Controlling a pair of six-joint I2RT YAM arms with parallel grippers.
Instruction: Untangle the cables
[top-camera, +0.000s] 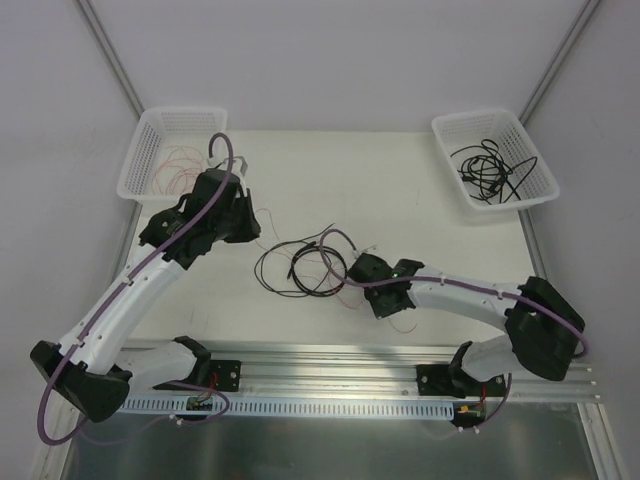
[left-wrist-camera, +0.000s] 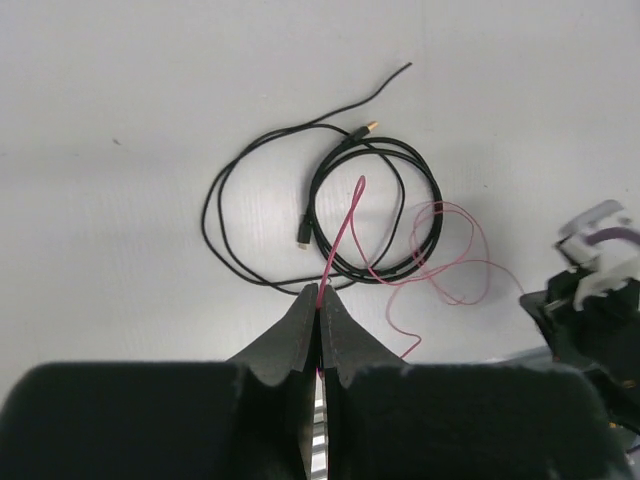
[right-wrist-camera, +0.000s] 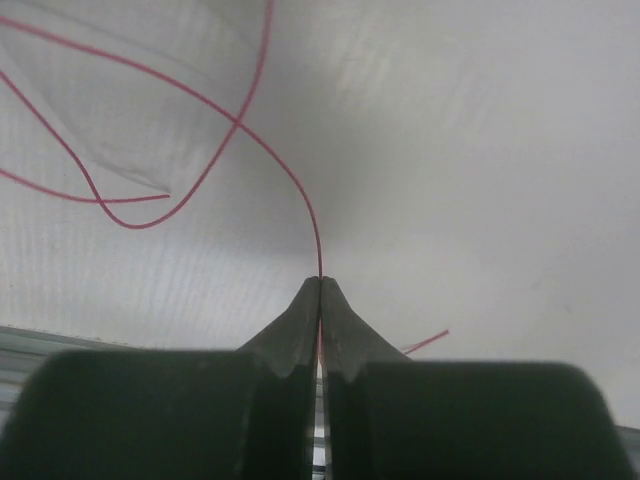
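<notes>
Black fingertips (left-wrist-camera: 300, 325) of the left gripper (left-wrist-camera: 320, 292) fill the foreground of its wrist view. They are pressed together on a thin pink wire (left-wrist-camera: 340, 240) that rises from between them into the cables (left-wrist-camera: 348, 215) just ahead. The right gripper (right-wrist-camera: 320, 282) is also closed. Its tips pinch a red wire (right-wrist-camera: 300, 195) that climbs from them and curves away to the left over the white table (top-camera: 400, 190). Whether both arms hold the same strand cannot be told.

The tangle lies near the middle of the table, between the two grippers. Black cords are coiled in overlapping loops, a gold-tipped plug (left-wrist-camera: 368, 127) shows at the far side, and fine pink wire loops out to the right in the left wrist view. From above, the left gripper sits just beside the bundle's left edge, and the right gripper is at its right edge.

Farther out, a white basket (top-camera: 135, 165) at the far left corner holds loose pink wires (top-camera: 178, 165). A second basket (top-camera: 530, 150) at the far right corner holds a heap of black cords (top-camera: 490, 170).
</notes>
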